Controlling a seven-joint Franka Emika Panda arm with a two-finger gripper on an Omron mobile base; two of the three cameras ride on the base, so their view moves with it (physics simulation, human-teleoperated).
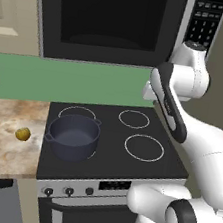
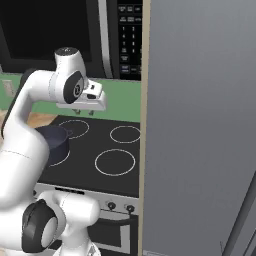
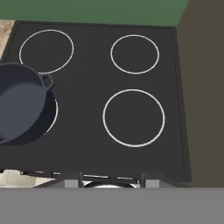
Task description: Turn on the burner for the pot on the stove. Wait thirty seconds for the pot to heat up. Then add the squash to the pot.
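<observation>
The round dark blue-grey metal stockpot [image 1: 73,136] stands lidless on the black glass-top stove [image 1: 112,156], in the lower left part of the cooktop in the left base view. It sits on a thin white circle burner [image 1: 92,156], of which only a short arc shows at the pot's lower right. In the hand view the pot [image 3: 19,103] fills the left edge of the frame, one small loop handle [image 3: 47,80] pointing toward the middle, and the burner's arc [image 3: 54,114] curves out from under its right side. In the right base view the pot [image 2: 54,140] lies at the left, partly behind the white arm.

The small roundish yellow-olive squash [image 1: 23,133] rests on the marbled beige counter [image 1: 2,143] at the left of the frame, just beside the stove's left edge and apart from the pot.

Small black knobs [image 1: 69,191] line the silver front panel below the cooktop. A black microwave [image 1: 109,19] hangs across the top of the left base view, above a green wall strip.

The two-finger gripper [image 2: 84,112] hovers high above the front of the cooktop, in the upper left of the right base view, holding nothing. How far apart its fingers stand cannot be told.
</observation>
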